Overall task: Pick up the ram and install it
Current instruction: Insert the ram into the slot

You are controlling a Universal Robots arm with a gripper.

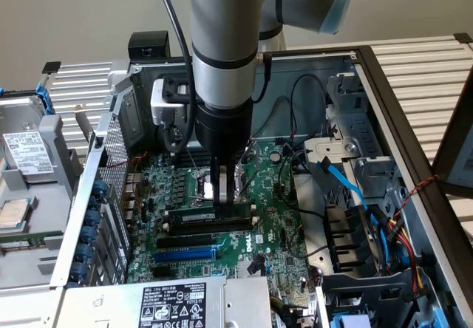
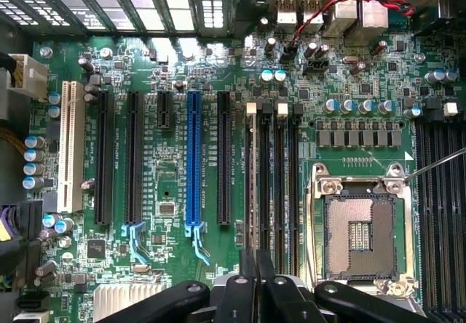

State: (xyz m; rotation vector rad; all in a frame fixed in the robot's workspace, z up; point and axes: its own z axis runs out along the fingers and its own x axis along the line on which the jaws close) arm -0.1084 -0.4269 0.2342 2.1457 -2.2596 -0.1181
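The ram (image 1: 194, 216) is a long thin stick with a green top edge. It stands on edge along the memory slots (image 2: 280, 192), beside the open CPU socket (image 1: 203, 188). In the wrist view the ram (image 2: 253, 185) appears edge-on as a thin line in the slot nearest the black expansion slot (image 2: 223, 156). My gripper (image 1: 225, 195) reaches straight down onto the stick near its middle. Its black fingers (image 2: 244, 294) are pressed together over the stick's top edge, so my gripper (image 2: 256, 279) is shut on the ram.
The motherboard lies inside an open PC case (image 1: 384, 99). A blue expansion slot (image 2: 193, 156) and further black slots run parallel to the ram. Blue cables (image 1: 347, 184) and a drive cage are at the exterior view's right. A hard drive (image 1: 26, 151) lies outside the case on the left, and a labelled power supply (image 1: 174, 302) is in front.
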